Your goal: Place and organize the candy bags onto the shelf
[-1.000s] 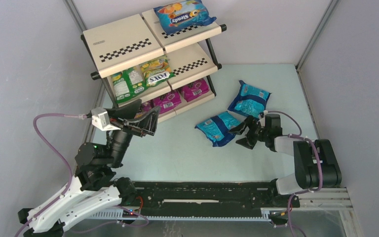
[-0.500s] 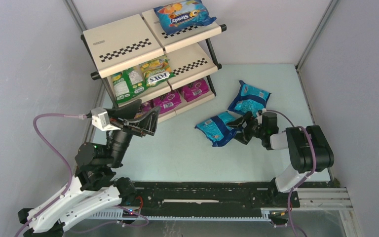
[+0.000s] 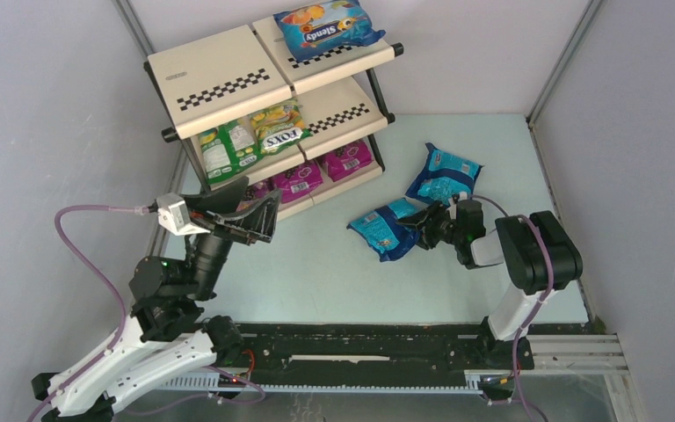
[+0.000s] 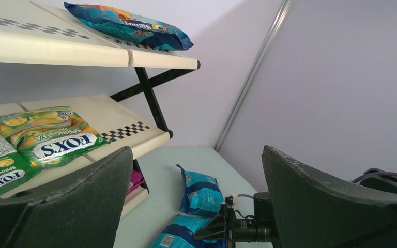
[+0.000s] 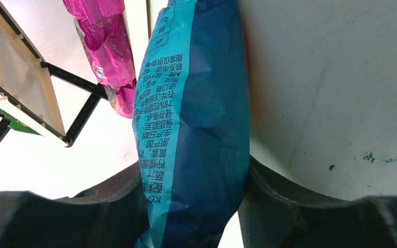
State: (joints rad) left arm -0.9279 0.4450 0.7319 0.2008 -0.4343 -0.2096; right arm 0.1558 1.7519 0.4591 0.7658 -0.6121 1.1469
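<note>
The shelf (image 3: 220, 75) stands at the far left. A blue bag with orange fruit art (image 3: 327, 26) lies on its top tier, two green-yellow bags (image 3: 220, 149) on the middle tier, and magenta bags (image 3: 347, 158) on the bottom tier. Two teal bags lie on the table: a far one (image 3: 444, 174) and a near one (image 3: 385, 230). My right gripper (image 3: 428, 227) lies low on the table, closing on the near teal bag's right end (image 5: 196, 119). My left gripper (image 3: 253, 200) is open and empty, raised in front of the shelf's lower tiers (image 4: 108, 116).
Grey walls close in on the left, back and right. The pale table (image 3: 316, 272) extends between the shelf and the arm bases. A black rail (image 3: 360, 347) runs along the near edge. The shelf's black frame (image 5: 77, 124) and magenta bags (image 5: 108, 46) show beyond the near teal bag.
My right gripper has slid left onto the near teal bag and its jaws have narrowed onto the bag's end. The left arm has hardly moved.
</note>
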